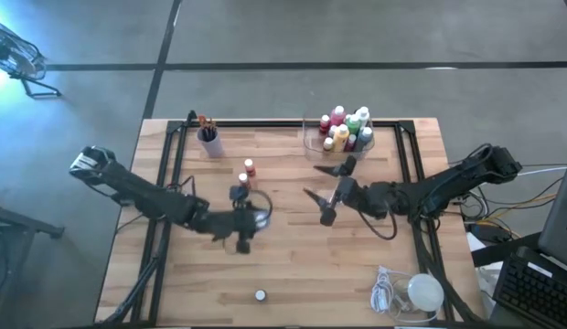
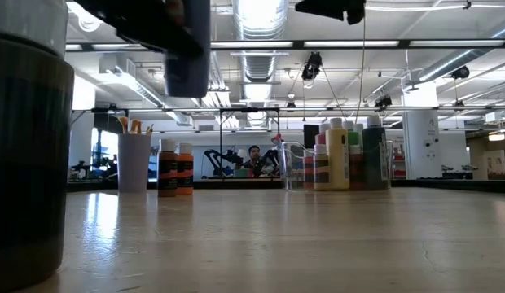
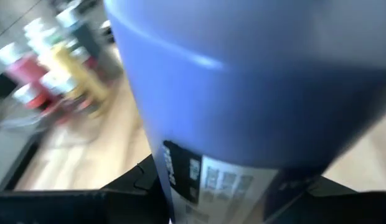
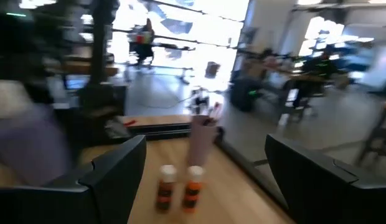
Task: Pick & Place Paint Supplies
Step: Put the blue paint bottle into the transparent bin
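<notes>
Left gripper (image 1: 240,195) is clasping a blue paint bottle (image 3: 243,93) above the wooden surface (image 1: 293,274). Two orange bottles (image 1: 247,174) are standing just beyond it. Right gripper (image 1: 332,194) is hovering with fingers wide, nothing between them, near the clear tray (image 1: 313,144) of bottles.

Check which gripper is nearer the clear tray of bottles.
Right. The right gripper is just in front of the clear tray; the left gripper, holding a blue bottle, is farther off toward the table's middle.
</notes>
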